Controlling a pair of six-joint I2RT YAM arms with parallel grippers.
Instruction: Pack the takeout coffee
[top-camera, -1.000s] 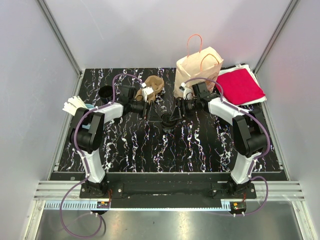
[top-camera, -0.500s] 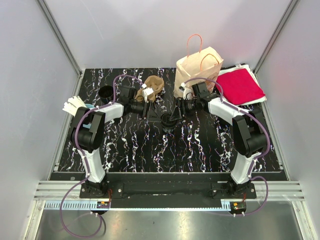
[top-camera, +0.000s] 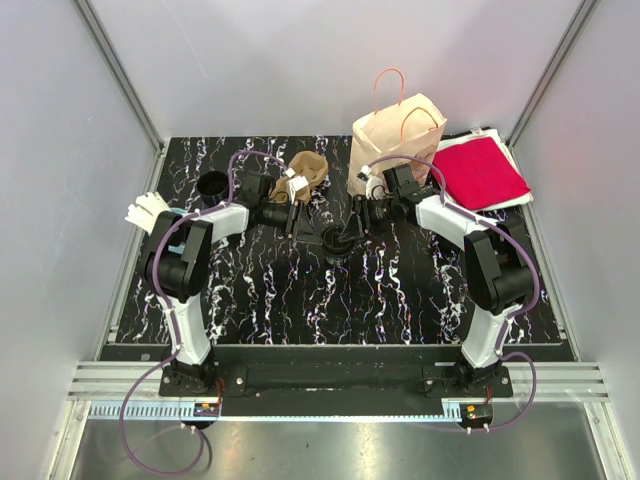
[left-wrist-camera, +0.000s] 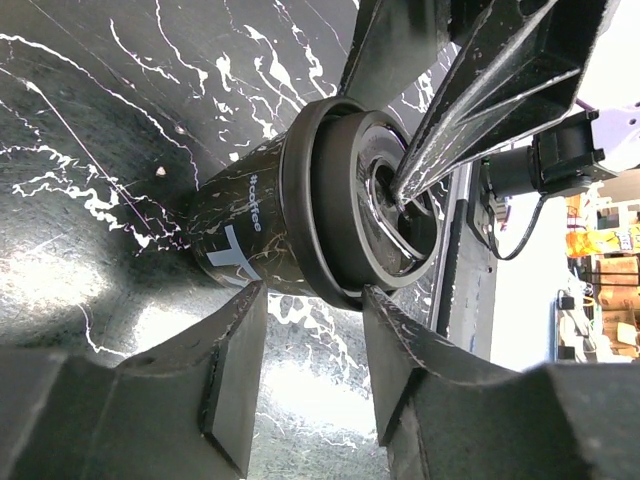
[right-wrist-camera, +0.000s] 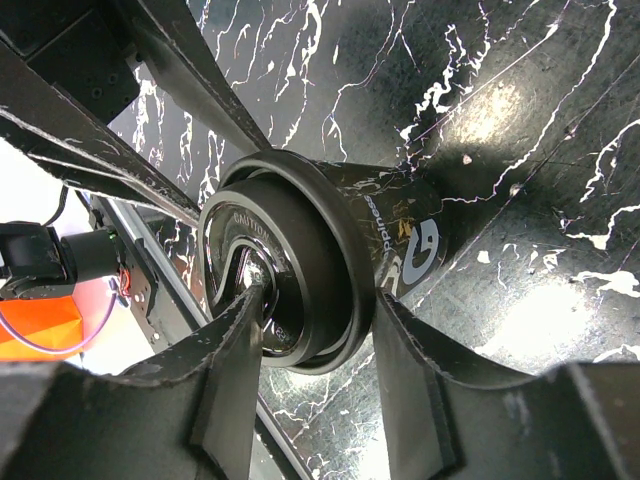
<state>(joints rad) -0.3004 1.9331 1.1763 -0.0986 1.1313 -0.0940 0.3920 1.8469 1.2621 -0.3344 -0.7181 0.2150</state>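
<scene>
Coffee cup (left-wrist-camera: 250, 225) first: it stands near the middle of the table (top-camera: 400, 290), black with a black lid (left-wrist-camera: 350, 215), between your 2 grippers and in front of the paper bag (top-camera: 395, 130) at the back right.

Your right gripper (right-wrist-camera: 320, 300) is pinched across the lid's edge, with 1 finger down in the recess on top and the other against the cup wall just under the rim. Your left gripper (left-wrist-camera: 310, 300) is about half closed, its tips right at the cup's side. I cannot tell whether it has a real hold or is only touching.

Expect this cup to behave like thin, glossy paperboard. It will likely be light if empty and top-heavy and sloshy if full (the pictures do not show which). The wall will probably dent under a hard squeeze, and the shiny print looks slippery.

The lid is most likely a snap-on, so a lift by the rim alone could pop it off. The safer hold is on the body just below the lid, where the rolled rim stiffens the wall. Squeeze gently and keep the cup upright on the way to the bag.
</scene>
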